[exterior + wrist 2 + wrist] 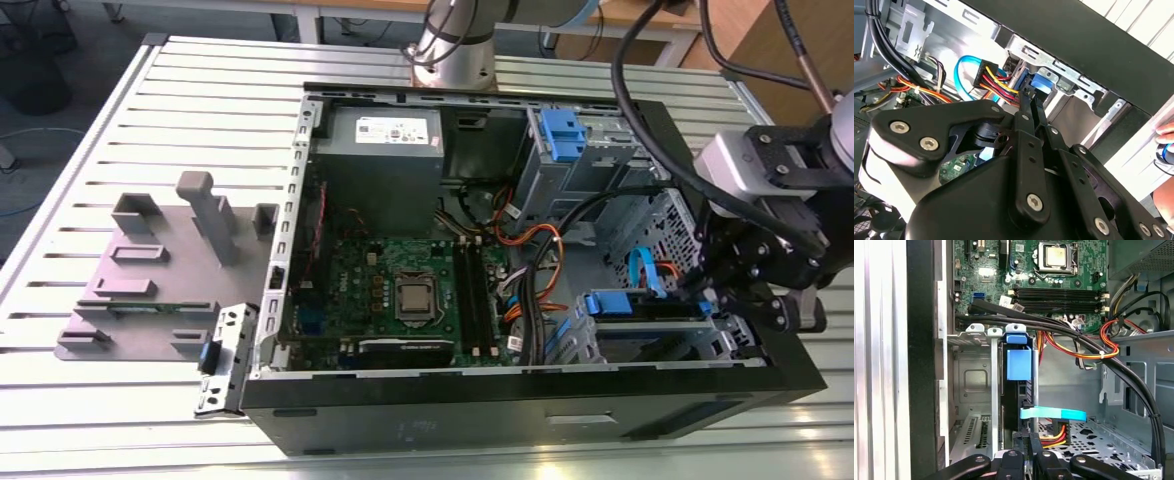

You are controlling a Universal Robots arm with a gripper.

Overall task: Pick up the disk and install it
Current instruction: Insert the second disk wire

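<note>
Black metal fingers [1029, 107] of the gripper [1028, 447] sit close together, pinched on the thin edge of the disk [1018, 365]. The disk stands on its edge inside a silver metal bay [974, 385] at the corner of the open computer case [534, 405]. Its blue plastic bracket [1019, 362] sticks up at the end away from the gripper. In the exterior view, the gripper [727, 290] reaches down into the case on the exterior view's right, just beside the blue bracket [607, 303].

A flat light blue cable [1054, 413] lies across the disk near the fingers. Red, yellow and black wires [999, 82] plug in right next to the fingertips. Thick black cables [1064, 330] run over the bay toward the green board [400, 290], which has a square silver chip [415, 296] in the middle.

Farther away in the case sit a big grey box [380, 140] with a white sticker and a tall silver cage [567, 150] with a blue latch. The case rests on a ribbed metal surface [200, 110]. A grey plate [154, 270] with little upright blocks lies on the surface beside the case, on the exterior view's left.
</note>
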